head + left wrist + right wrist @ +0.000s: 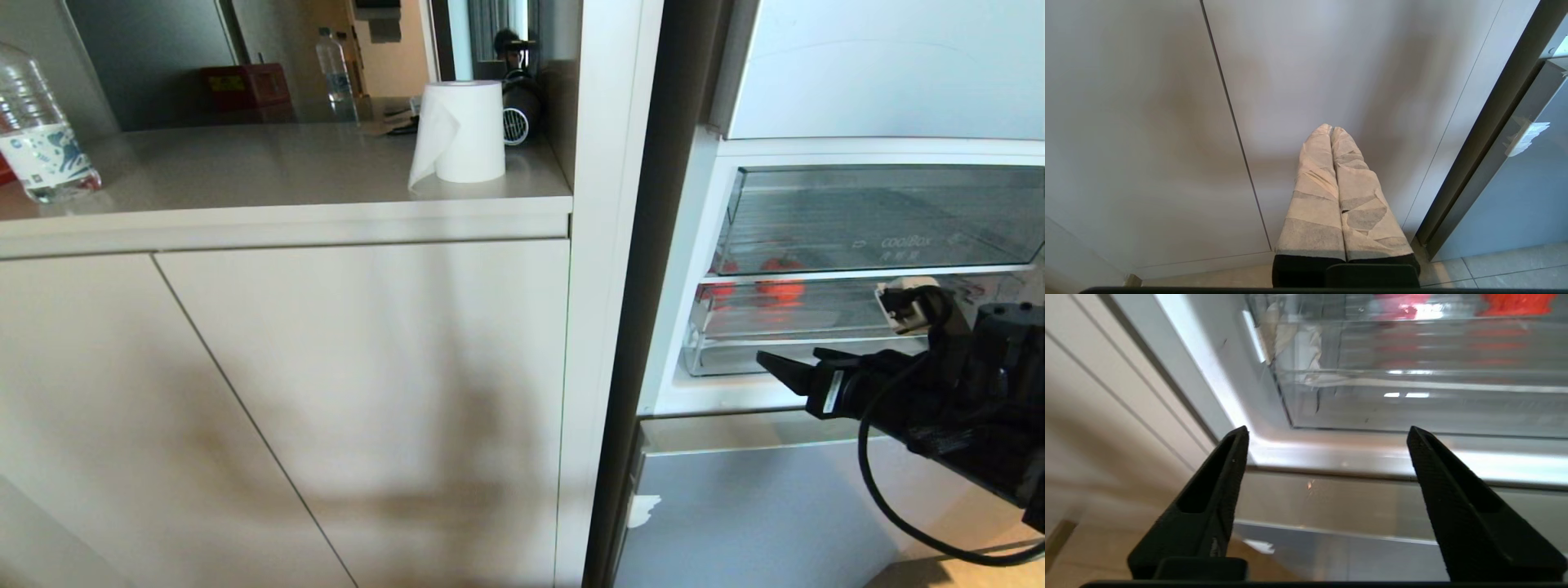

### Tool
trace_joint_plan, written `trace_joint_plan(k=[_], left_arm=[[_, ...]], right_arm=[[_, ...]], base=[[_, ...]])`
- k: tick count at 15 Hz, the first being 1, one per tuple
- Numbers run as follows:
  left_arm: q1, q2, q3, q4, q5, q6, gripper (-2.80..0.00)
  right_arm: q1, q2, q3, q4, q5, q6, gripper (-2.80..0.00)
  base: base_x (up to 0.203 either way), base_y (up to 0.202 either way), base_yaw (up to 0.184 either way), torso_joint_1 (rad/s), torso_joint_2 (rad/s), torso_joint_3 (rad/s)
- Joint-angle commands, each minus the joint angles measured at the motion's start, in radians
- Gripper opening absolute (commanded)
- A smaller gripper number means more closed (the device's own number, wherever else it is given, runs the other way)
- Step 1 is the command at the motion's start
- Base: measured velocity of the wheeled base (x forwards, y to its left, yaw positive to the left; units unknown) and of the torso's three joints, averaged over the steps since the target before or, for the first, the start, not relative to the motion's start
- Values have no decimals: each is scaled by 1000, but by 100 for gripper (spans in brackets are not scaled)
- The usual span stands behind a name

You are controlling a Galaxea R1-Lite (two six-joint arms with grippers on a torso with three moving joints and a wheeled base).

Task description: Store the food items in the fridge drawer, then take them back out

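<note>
Right gripper (790,359) is the closest thing to the head camera, poking in from the right, low in front of the open fridge. Its two black fingers (1216,490) are spread wide with nothing between them — released, not touching anything. In the right wrist view they sit just short of the fridge drawer (816,347), pointed at its front lip near the corner with the whitish patch.

Progress-wise, I'd say the storing half looks done. The drawer seems pushed in under the clear bin printed coolBox (890,216), and the red food items (780,286) sit toward its back, seen through the plastic. There look to be two red blobs, but only one is fairly clear and I can't tell how they're lying. So what's left is probably the whole second half — pull the drawer out, grab the fruit, bring them out. With the open fingers lined up on the drawer front, my guess is the pull is coming next.

Left gripper (1331,130) is parked down in front of the cabinet doors (1167,122) beside the fridge, its taped fingers (1316,196) pressed together and empty. The paper towel roll (461,131) on the tabletop (245,171) is out of the way.
</note>
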Motion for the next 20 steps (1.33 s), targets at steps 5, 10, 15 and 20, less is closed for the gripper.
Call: trace_joint_plan(k=[5, 10, 15, 20], left_arm=[[0, 2, 0, 0, 0, 0, -280], [0, 2, 0, 0, 0, 0, -280], [0, 2, 0, 0, 0, 0, -280], [0, 1, 0, 0, 0, 0, -280]], right_arm=[[19, 198, 0, -252, -10, -18, 0], [40, 255, -64, -257, -41, -16, 0], [61, 287, -115, -259, -74, -12, 0], [86, 319, -162, -268, -157, -11, 0]], base=[[0, 0, 0, 0, 0, 0], [0, 0, 0, 0, 0, 0], [0, 0, 0, 0, 0, 0], [0, 0, 0, 0, 0, 0]])
